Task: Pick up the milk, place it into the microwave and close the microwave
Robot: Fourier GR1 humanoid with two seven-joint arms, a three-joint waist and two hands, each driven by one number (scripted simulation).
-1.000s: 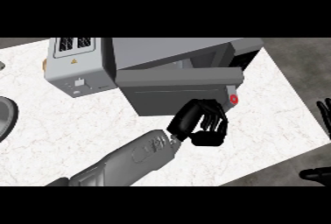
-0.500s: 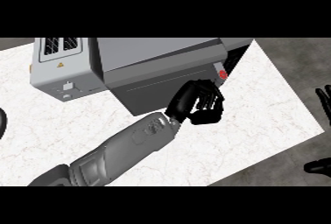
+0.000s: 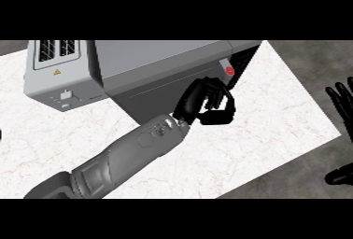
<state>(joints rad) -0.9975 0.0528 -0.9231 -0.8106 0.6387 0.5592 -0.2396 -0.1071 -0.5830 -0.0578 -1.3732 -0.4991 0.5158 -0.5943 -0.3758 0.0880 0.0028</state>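
Observation:
The grey microwave [image 3: 158, 56] stands at the back of the white marble counter [image 3: 276, 126]. Its dark door [image 3: 148, 100] is swung shut, flush with the front. My left hand [image 3: 207, 105] rests against the door's free edge, fingers relaxed and bent, holding nothing. The milk shows nowhere; the microwave's inside is hidden behind the door. My right hand [image 3: 341, 100] rests open at the view's right edge, fingers up, off the counter.
A toaster left of the microwave carries slots [image 3: 59, 46] and a warning label [image 3: 56, 72]. The counter ends at a slanted edge on the right and lower right, with dark floor [image 3: 303, 182] beyond it.
The door has swung from partly open to closed, with my left hand moving up and right along with it. The right hand has stayed put.

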